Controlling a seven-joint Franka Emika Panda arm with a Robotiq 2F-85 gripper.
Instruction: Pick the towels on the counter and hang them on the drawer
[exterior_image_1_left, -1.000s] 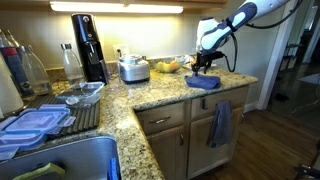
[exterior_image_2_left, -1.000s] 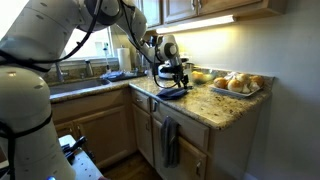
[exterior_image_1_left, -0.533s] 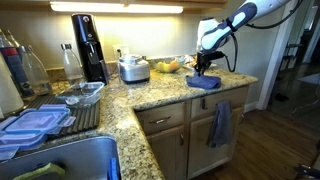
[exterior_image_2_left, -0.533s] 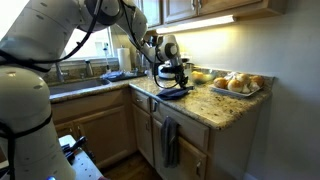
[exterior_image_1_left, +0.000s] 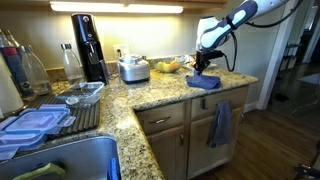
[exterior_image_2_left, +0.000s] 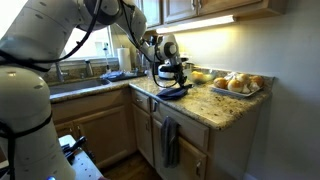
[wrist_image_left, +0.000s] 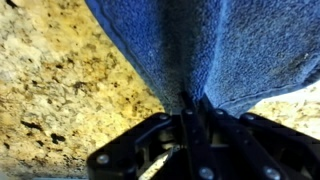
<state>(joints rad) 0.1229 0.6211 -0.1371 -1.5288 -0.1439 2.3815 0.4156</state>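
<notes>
At the bottom of the wrist view, the gripper (wrist_image_left: 190, 103) has its fingers pinched together on a raised fold of the towel (wrist_image_left: 190, 45). The blue cloth fills the upper frame and lies on the speckled counter (wrist_image_left: 60, 85). In an exterior view, the arm (exterior_image_1_left: 235, 20) bends down from the upper right, with the wrist pointing straight down near the counter's edge. Lower right, a second towel (exterior_image_1_left: 220, 123) hangs on the drawer (exterior_image_1_left: 232, 98).

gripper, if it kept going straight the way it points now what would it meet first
The blue towel: the gripper points down with its fingers shut on a fold of it. Right under the cloth lies the granite counter, so it probably could not go much further.
</notes>
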